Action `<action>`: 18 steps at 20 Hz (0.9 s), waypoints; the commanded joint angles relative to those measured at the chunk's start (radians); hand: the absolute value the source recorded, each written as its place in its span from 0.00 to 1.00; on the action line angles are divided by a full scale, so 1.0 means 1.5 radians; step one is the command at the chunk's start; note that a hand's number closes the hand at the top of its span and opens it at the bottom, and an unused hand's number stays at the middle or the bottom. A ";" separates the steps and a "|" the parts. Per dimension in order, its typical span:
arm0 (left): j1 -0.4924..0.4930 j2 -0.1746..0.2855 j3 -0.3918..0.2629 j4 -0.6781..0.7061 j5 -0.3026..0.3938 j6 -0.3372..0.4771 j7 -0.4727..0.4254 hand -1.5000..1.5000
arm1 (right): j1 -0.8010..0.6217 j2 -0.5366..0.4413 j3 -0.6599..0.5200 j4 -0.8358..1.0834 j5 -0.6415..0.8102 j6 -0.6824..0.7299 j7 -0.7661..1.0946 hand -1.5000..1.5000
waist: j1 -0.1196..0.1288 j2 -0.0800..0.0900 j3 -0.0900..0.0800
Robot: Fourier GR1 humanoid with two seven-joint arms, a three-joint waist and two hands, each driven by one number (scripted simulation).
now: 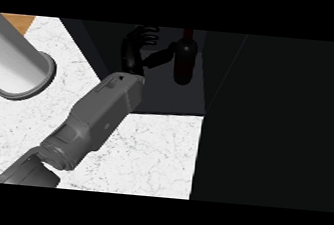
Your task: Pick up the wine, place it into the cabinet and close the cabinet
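Head view: the dark red glass wine bottle point(183, 61) stands at 12 o'clock, inside the dark open cabinet point(160, 96). It sits well back from the cabinet's front edge, probably so that the door can swing past it. The black left hand point(135, 50) is beside the bottle, on its 9 o'clock side, and a black part of it reaches across to touch the bottle's shoulder. Against the dark recess I cannot tell how far the hand is closed or whether it holds the bottle.

The grey left forearm point(99, 113) comes in from 7 o'clock and runs diagonally up towards 12 across the white marble counter point(147, 155), with the wrist just past the cabinet's threshold. A broad black panel point(281, 119) fills the 3 o'clock side and is likely the open door. A pale grey flanged cylinder point(15, 58) lies at 9 o'clock, well apart from the arm.
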 commanded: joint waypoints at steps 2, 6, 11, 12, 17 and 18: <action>-0.032 0.015 -0.005 0.066 -0.029 0.019 0.006 0.00 | 0.040 -0.013 -0.003 -0.102 -0.070 0.012 0.031 0.00 | -0.011 0.005 0.000; -0.012 0.029 0.007 0.084 -0.029 -0.006 -0.007 0.00 | 0.045 -0.014 -0.001 -0.122 -0.070 0.013 0.038 0.00 | -0.015 0.006 -0.001; 0.001 0.038 0.010 0.102 -0.039 -0.007 -0.020 0.00 | 0.070 -0.002 0.007 -0.087 -0.062 0.021 -0.001 0.00 | -0.009 0.005 0.000; -0.020 0.034 0.011 0.107 -0.042 0.014 -0.017 0.00 | 0.071 -0.011 0.005 -0.095 -0.059 0.027 0.005 0.00 | -0.014 0.006 -0.001; -0.011 0.027 0.020 0.096 -0.043 -0.020 -0.039 0.00 | 0.073 -0.017 -0.014 -0.104 -0.085 0.036 0.002 0.00 | -0.008 0.005 -0.001; -0.037 0.040 0.013 0.091 -0.051 -0.047 -0.021 0.00 | 0.046 -0.010 -0.008 -0.115 -0.074 0.018 0.029 0.00 | -0.006 0.006 -0.001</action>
